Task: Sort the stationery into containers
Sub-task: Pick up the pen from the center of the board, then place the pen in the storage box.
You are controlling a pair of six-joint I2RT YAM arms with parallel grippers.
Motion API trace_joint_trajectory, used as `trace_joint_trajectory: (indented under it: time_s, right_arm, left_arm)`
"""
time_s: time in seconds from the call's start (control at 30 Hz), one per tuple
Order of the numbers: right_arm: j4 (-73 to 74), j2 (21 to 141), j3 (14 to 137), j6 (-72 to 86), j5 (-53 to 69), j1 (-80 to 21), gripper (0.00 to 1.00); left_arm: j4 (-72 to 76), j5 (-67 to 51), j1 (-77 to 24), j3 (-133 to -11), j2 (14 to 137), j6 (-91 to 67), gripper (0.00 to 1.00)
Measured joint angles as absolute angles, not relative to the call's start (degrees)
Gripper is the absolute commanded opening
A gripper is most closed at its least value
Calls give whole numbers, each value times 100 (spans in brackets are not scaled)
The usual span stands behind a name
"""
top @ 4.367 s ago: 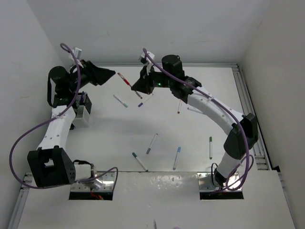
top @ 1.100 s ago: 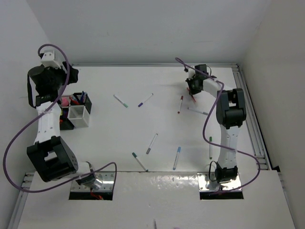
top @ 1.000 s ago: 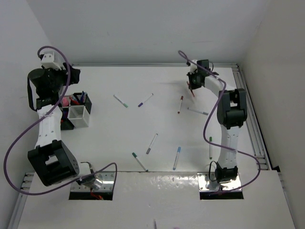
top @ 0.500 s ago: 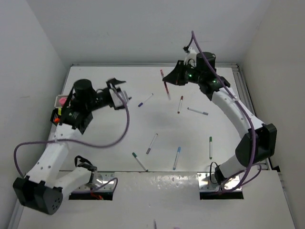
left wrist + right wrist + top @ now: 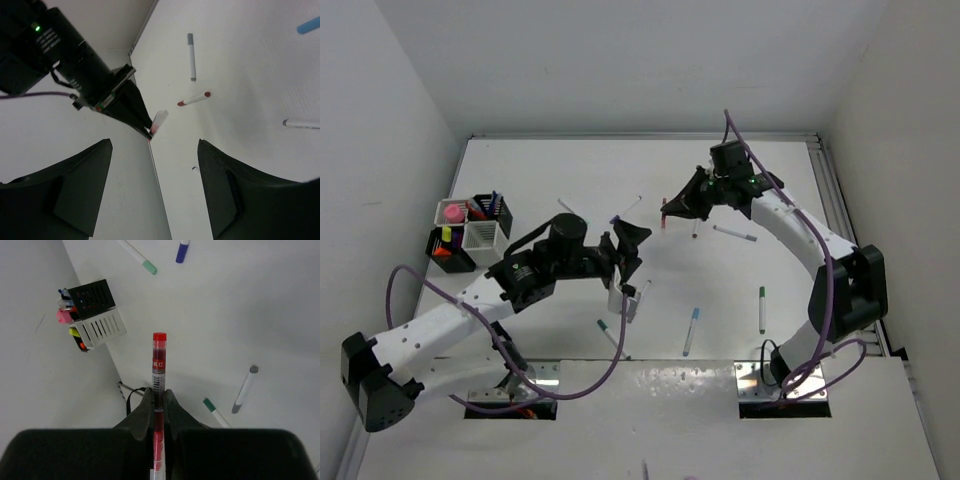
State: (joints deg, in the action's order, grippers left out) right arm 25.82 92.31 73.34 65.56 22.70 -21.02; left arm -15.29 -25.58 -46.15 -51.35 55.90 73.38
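We watch the right gripper (image 5: 159, 396) pinching a red pen (image 5: 158, 362) tight, above the far middle of the table (image 5: 550, 180). Our left gripper (image 5: 155, 186) hangs just beside it, jaws spread wide and empty. The mesh holders (image 5: 485, 243) sit well apart at the left.

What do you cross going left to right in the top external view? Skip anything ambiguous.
mesh holders → left end effector, open → red pen clamped in right end effector → blue-capped pen → white pen → green-capped pen. Pens overlapping these sideways are left out.
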Motion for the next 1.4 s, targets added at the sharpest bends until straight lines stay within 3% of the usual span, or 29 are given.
trace_joint_trajectory:
  time_s: [0.8, 0.9, 1.03, 1.27, 1.37, 1.4]
  right_arm:
    - [2897, 8855, 7116, 6967, 2211, -2838, 0]
    - [2886, 8855, 7116, 6967, 2211, -2838, 0]
    - [2873, 8855, 7116, 6965, 2211, -2860, 0]
    - [2856, 8858, 7116, 6941, 2211, -2963, 0]
    - [2842, 8858, 7116, 6912, 2209, -2987, 0]
    - [2838, 8858, 7116, 6901, 2206, -2989, 0]
  left_arm:
    - [-530, -1955, -5028, -4584, 6108, 8016, 72]
    - [-532, -1973, -5028, -4584, 6108, 8020, 68]
    - [-532, -2016, -5033, -4584, 6158, 8036, 55]
    - [-552, -2088, -5043, -4584, 6372, 8038, 52]
    - [-550, -2123, -5057, -4584, 6423, 8034, 44]
    - [-548, -2128, -5057, -4584, 6425, 8027, 36]
